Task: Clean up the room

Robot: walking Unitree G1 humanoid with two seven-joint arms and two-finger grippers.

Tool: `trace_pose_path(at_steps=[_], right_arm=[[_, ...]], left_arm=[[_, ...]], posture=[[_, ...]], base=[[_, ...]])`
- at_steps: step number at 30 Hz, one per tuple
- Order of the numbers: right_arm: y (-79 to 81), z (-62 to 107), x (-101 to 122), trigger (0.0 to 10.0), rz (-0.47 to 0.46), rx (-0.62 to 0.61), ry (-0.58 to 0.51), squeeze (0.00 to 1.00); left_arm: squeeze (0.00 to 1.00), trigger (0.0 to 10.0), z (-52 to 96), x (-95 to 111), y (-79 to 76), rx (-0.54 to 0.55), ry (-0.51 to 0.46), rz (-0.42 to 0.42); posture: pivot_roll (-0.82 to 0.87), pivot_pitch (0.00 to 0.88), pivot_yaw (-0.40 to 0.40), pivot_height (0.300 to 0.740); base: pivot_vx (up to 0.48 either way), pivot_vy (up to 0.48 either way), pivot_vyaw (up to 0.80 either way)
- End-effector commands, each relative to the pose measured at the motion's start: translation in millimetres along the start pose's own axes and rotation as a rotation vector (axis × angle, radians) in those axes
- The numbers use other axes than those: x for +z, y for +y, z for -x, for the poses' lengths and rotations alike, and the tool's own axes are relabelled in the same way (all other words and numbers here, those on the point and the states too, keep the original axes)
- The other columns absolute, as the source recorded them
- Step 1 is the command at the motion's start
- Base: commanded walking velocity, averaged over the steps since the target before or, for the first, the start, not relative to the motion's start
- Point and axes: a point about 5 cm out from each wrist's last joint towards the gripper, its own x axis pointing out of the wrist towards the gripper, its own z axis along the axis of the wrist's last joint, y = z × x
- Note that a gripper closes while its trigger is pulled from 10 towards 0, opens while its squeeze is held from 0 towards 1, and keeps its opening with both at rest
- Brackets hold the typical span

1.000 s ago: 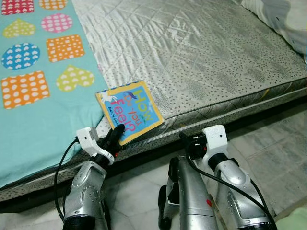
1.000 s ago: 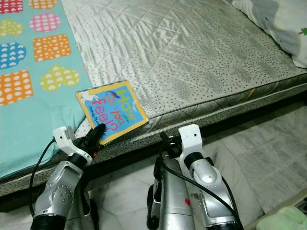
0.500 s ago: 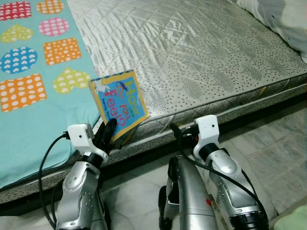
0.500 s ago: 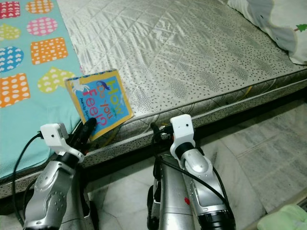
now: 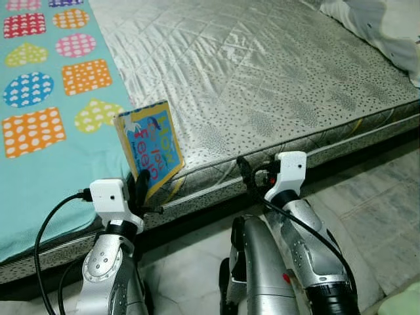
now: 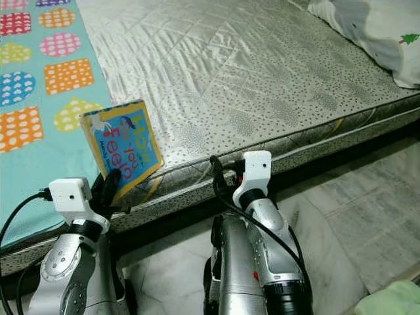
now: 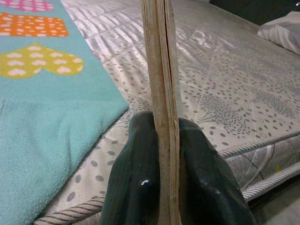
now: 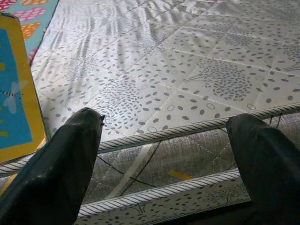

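The left gripper [image 7: 161, 187] has its jaws clamped on the lower edge of a board book [image 5: 149, 148] (yellow border, blue cover), holding it tilted up on edge over the front edge of the mattress [image 5: 262, 72], beside a teal blanket [image 5: 46, 151] printed with hearts and squares. The right gripper [image 8: 164, 154] hovers at the mattress edge near the book, jaws apart, holding nothing.

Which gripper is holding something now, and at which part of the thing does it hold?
The left gripper holds the book by its lower edge, pinched between both fingers. The right gripper is open and holds nothing.
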Motion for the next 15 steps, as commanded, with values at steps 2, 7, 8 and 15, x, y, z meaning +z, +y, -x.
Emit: trace_pose_path(at_steps=[2,7,8,15], right_arm=[[-6.1,0.8,-1.6,10.0,-0.001,-0.014,0.003,0.00],[-7.3,0.2,-3.2,10.0,0.003,-0.017,0.005,0.00],[-7.1,0.0,-3.3,10.0,0.002,-0.018,0.005,0.00],[-6.5,-1.2,-3.6,10.0,0.002,-0.019,0.005,0.00]], left_arm=[[0.00,10.0,6.4,-6.6,8.3,0.061,0.047,-0.030],[0.00,10.0,5.8,-7.2,5.2,0.051,0.048,-0.030],[0.00,10.0,5.7,-7.0,5.2,0.050,0.048,-0.030],[0.00,10.0,4.3,-5.7,5.8,0.049,0.043,-0.038]], posture=[[0.12,0.188,-0.055,0.536],[0.12,0.188,-0.055,0.566],[0.12,0.188,-0.054,0.570],[0.12,0.189,-0.052,0.605]], base=[[0.000,0.000,0.00],[0.000,0.000,0.00],[0.000,0.000,0.00],[0.000,0.000,0.00]])
